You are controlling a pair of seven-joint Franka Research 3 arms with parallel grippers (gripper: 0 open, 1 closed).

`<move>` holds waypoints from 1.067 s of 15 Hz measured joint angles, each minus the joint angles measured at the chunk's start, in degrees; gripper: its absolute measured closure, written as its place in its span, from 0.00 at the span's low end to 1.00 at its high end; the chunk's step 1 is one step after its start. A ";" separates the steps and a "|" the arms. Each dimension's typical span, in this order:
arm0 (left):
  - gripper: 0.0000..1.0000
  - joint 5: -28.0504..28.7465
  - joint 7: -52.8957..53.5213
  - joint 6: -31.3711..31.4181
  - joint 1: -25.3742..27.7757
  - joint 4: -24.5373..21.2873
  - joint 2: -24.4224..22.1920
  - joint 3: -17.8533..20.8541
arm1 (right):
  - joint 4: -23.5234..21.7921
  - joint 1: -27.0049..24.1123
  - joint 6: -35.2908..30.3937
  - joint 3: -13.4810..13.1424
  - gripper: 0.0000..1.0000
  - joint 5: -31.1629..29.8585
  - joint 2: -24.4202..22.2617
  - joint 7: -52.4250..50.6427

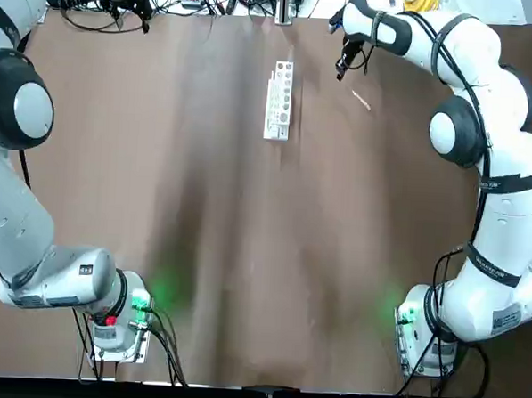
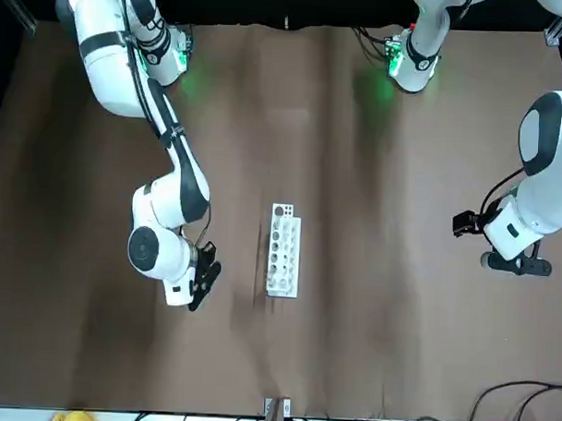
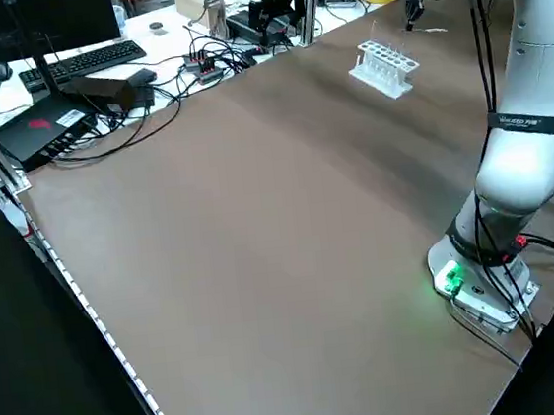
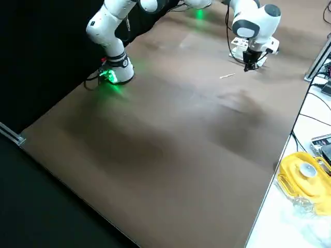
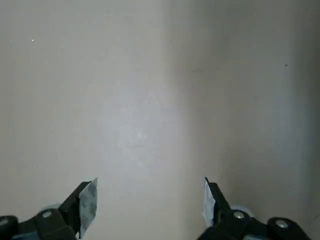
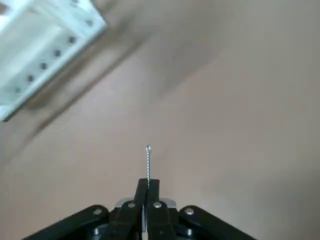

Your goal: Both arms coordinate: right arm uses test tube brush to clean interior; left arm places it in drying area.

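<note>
**Right pincer clamped on a wire, brush held by that wire**

The right gripper (image 6: 147,189) has its fingers pressed tight together on a thin twisted wire (image 6: 148,162) that ends in a small loop and sticks straight out past the fingertips. It hangs above the brown table (image 1: 245,251) near the far edge, on the robot's right of the white test tube rack (image 1: 278,100) and apart from it. In the right wrist view the rack shows tilted at a corner, its row of round holes clear.

The test tube brush (image 1: 360,100), a short pale stick, sticks out above the table from the right gripper, between it and the right arm's elbow. The gripper's fingers hold it by its wire. From the right side view it sticks out from the gripper, above the table, with the rack mostly hidden behind the arm.

The left gripper (image 5: 150,200) is spread wide with nothing between its fingers, over bare table far out on the robot's left, well apart from the rack.

Beyond the far edge lie tangled cables (image 1: 125,0). A keyboard (image 3: 83,61) and a yellow container (image 4: 305,173) sit on side benches
</note>
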 joint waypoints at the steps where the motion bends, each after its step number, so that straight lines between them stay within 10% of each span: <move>1: 0.00 0.00 0.00 0.00 0.00 0.00 0.00 0.00 | 0.53 -0.58 0.00 0.85 0.97 1.06 -0.04 -3.11; 10: 0.00 0.00 0.00 0.00 0.00 0.00 0.00 0.01 | 1.14 -11.24 -0.38 13.21 0.97 8.41 -0.03 -27.34; 16: 0.00 0.00 0.00 0.00 0.00 0.00 0.00 0.02 | 1.03 -15.75 -4.68 15.76 0.97 22.41 0.04 -45.27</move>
